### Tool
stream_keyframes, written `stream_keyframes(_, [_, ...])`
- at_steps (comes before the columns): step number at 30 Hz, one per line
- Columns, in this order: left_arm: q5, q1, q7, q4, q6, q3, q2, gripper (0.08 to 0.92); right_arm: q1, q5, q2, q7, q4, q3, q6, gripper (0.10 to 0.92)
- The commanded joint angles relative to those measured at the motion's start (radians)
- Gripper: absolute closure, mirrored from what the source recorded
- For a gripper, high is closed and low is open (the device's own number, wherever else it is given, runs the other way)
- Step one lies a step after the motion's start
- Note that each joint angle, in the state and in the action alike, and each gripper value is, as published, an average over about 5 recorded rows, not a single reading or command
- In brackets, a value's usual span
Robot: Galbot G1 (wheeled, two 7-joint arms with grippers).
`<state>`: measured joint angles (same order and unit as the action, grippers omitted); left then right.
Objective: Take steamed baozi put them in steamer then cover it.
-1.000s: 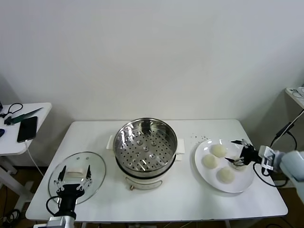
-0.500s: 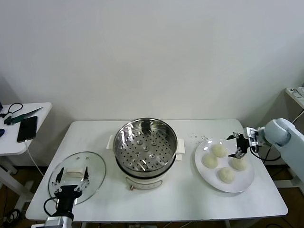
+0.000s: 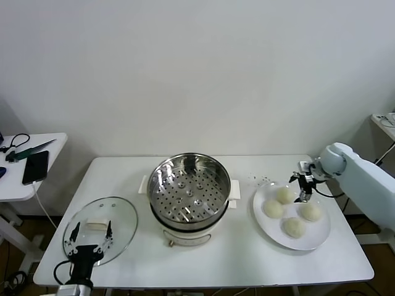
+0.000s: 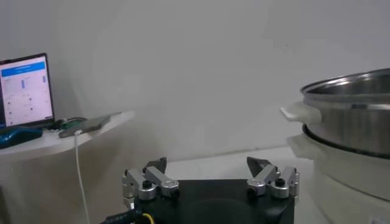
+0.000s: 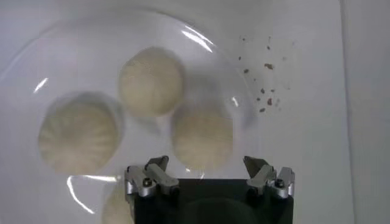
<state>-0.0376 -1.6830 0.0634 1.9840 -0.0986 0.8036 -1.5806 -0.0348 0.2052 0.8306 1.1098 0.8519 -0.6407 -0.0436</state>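
Note:
Four cream-white baozi lie on a white plate (image 3: 318, 233) at the table's right: one far (image 3: 284, 195), one left (image 3: 273, 209), one right (image 3: 310, 211), one near (image 3: 294, 227). My right gripper (image 3: 303, 189) hovers open above the plate's far side, between the far and right buns. In the right wrist view it (image 5: 206, 163) is open and empty just over one baozi (image 5: 202, 135), with others beside it (image 5: 151, 81) (image 5: 74, 135). The steamer (image 3: 188, 190) stands open at the table's centre, its perforated tray empty. My left gripper (image 3: 89, 249) is open and empty at the front left.
The glass lid (image 3: 100, 225) with a white handle lies flat left of the steamer. Crumbs (image 3: 259, 179) dot the table behind the plate. A side table (image 3: 31, 166) with a phone stands at the far left. The steamer's wall (image 4: 353, 122) fills one side of the left wrist view.
My right arm swung from the plate's right edge round to its far side, and the gripper now hangs over the buns. My left gripper slid slightly toward the table's front edge.

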Motion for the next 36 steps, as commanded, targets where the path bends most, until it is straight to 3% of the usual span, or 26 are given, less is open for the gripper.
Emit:
stream_keyframes(1, [-0.001,0.000,0.001,-0.006,0.000,0.002,-0.001,0.177,0.045,0.029,0.094,0.012,-0.121,-0.049,0.017,0.203])
stream_keyframes(15, [0.001,0.003,0.000,-0.013,0.000,0.009,-0.002,0.177,0.038,0.029,0.114,0.030,-0.144,-0.067,0.029,0.210])
stream_keyframes(27, [0.019,-0.004,0.001,0.001,0.001,0.005,-0.002,0.177,0.037,0.028,0.115,0.026,-0.146,-0.057,0.040,0.315])
stream_keyframes(36, [0.020,-0.013,0.000,0.001,-0.004,0.006,-0.002,0.177,0.135,-0.092,0.047,0.042,-0.013,-0.157,0.059,0.338])
